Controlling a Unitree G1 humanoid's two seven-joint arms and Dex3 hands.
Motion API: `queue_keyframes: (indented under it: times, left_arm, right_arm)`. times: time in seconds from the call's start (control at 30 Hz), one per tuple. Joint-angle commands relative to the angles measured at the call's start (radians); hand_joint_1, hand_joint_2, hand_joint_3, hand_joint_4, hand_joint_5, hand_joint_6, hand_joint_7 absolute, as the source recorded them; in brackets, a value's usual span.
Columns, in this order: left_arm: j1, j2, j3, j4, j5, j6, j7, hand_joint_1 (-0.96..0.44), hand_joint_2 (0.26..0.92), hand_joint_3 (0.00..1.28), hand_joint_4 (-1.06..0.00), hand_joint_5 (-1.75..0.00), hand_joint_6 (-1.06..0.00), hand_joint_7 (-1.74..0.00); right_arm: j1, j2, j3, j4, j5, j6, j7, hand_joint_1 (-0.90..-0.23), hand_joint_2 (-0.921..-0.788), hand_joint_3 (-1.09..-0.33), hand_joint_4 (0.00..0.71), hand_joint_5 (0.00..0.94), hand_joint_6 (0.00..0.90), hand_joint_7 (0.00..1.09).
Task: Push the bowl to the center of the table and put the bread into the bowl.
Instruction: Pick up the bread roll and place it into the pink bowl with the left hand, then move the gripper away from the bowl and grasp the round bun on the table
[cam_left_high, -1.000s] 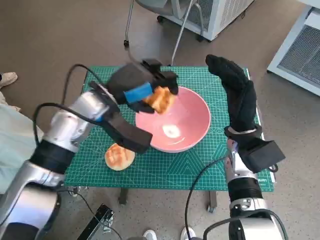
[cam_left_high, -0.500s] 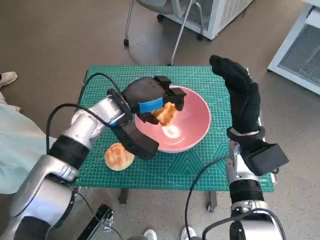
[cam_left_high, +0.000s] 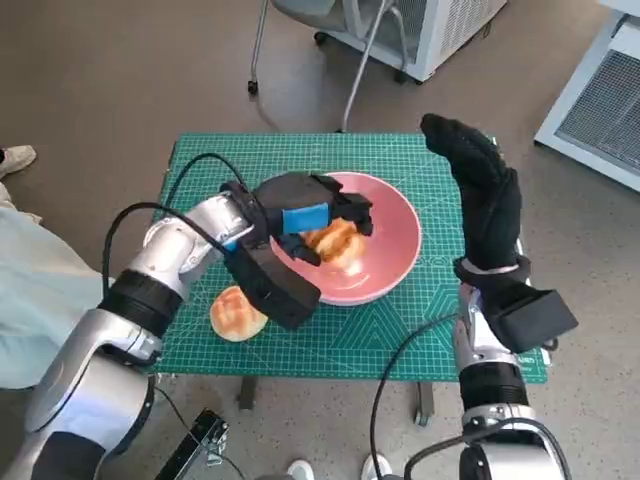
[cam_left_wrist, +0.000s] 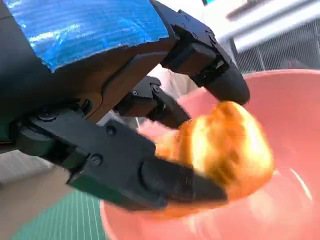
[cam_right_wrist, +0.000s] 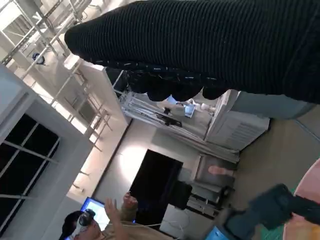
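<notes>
Head view: blue-taped black left hand clamped on golden bread piece inside pink round bowl; black-gloved right hand raised right, fingers apart, empty; second bun near-left on green mat.

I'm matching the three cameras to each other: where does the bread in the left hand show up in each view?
Head view: the bread is at picture centre, over the bowl, in the left hand.
Left wrist view: it fills the centre right, held by black fingers.
Right wrist view: I cannot make it out.
Shared landmark: the pink bowl, also at that picture's lower right edge.
</notes>
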Motion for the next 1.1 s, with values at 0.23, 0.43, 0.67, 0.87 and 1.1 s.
queue_keyframes:
  times: [0.23,0.43,0.67,0.87,1.1]
  left_arm:
    - [0.041,0.08,0.093,-0.159,-0.099,-0.02,-0.073,-0.18,0.92,0.08,-0.11,0.0,-0.25,-0.17]
    - [0.079,0.139,0.152,-0.265,-0.157,-0.033,-0.126,-0.18,0.92,0.06,-0.1,0.0,-0.24,-0.16]
    - [0.153,0.24,0.256,-0.362,-0.256,-0.1,-0.141,-0.15,0.906,0.03,-0.14,-0.02,-0.26,-0.17]
    - [0.244,0.352,0.349,-0.445,-0.297,-0.161,-0.133,-0.14,0.904,0.02,-0.2,-0.04,-0.27,-0.17]
    - [0.377,0.475,0.458,-0.589,-0.393,-0.167,-0.211,-0.1,0.871,0.0,-0.27,-0.05,-0.32,-0.18]
  right_arm:
    - [0.023,0.005,0.006,0.0,-0.002,0.013,-0.004,-0.436,-0.92,-0.632,0.402,0.004,0.118,0.86]
    - [0.02,0.009,0.008,0.004,-0.005,0.012,-0.008,-0.437,-0.921,-0.63,0.402,0.004,0.119,0.86]
    - [0.021,0.018,0.01,0.005,0.005,0.01,0.002,-0.439,-0.921,-0.627,0.41,0.008,0.122,0.86]
    - [0.023,0.015,0.01,0.003,0.003,0.005,0.003,-0.44,-0.921,-0.625,0.412,0.009,0.123,0.86]
    - [0.025,0.011,0.01,-0.001,0.005,0.01,0.005,-0.44,-0.921,-0.625,0.412,0.008,0.123,0.86]
